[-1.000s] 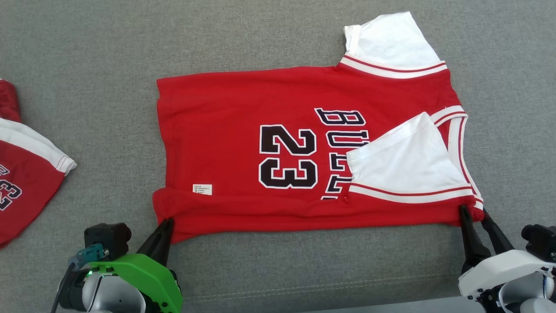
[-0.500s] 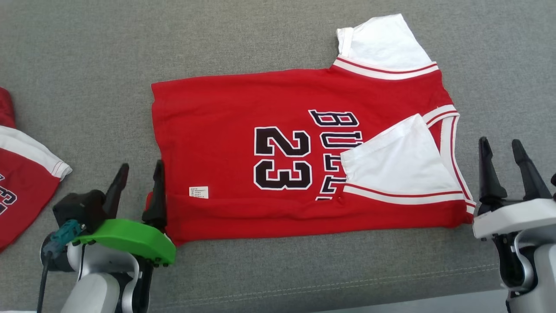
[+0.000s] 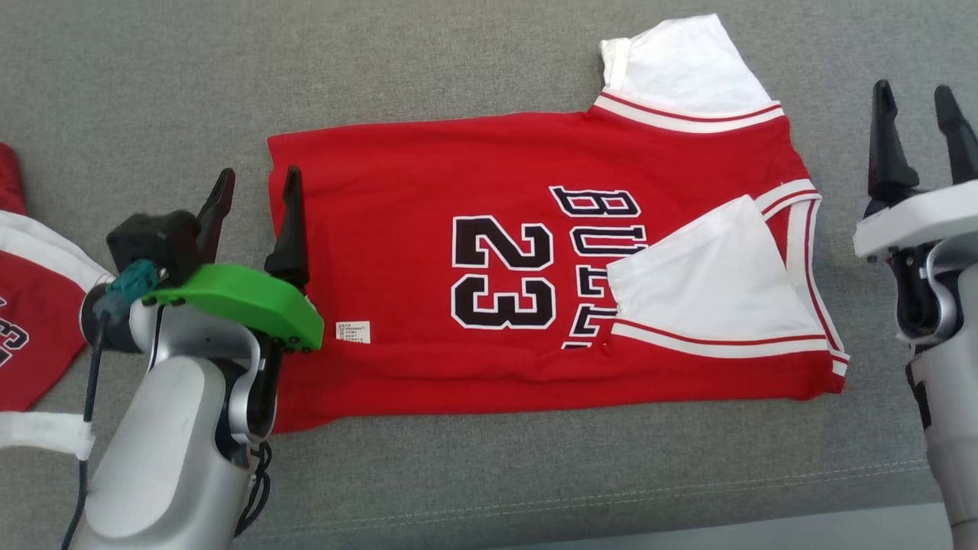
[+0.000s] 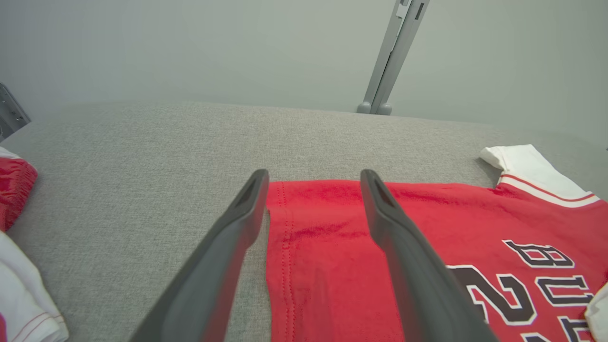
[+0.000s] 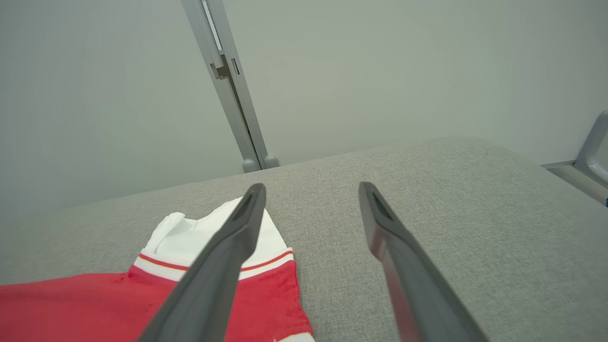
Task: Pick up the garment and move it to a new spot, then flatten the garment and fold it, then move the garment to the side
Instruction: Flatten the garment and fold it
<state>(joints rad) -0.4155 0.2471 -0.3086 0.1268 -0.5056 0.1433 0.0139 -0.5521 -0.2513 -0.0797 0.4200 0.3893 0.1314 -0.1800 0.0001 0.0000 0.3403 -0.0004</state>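
The garment (image 3: pixel 497 191) is a red jersey with white sleeves and a black "23", lying flat on the grey surface with its near long edge folded over and the near sleeve laid across its chest. My left gripper (image 3: pixel 258 183) hovers open over the jersey's far left corner (image 4: pixel 313 209); nothing is between its fingers. My right gripper (image 3: pixel 917 99) stands open to the right of the collar end, beside the far white sleeve (image 5: pixel 183 237), apart from the cloth.
A second red and white jersey (image 3: pixel 30 305) lies at the left edge, also visible in the left wrist view (image 4: pixel 14 190). A grey post (image 5: pixel 228 80) rises behind the padded grey table (image 3: pixel 458 69). The table's front edge runs along the bottom.
Both grippers let go of the folded near edge, opened, and moved away from me toward the jersey's far side. The jersey stays flat.
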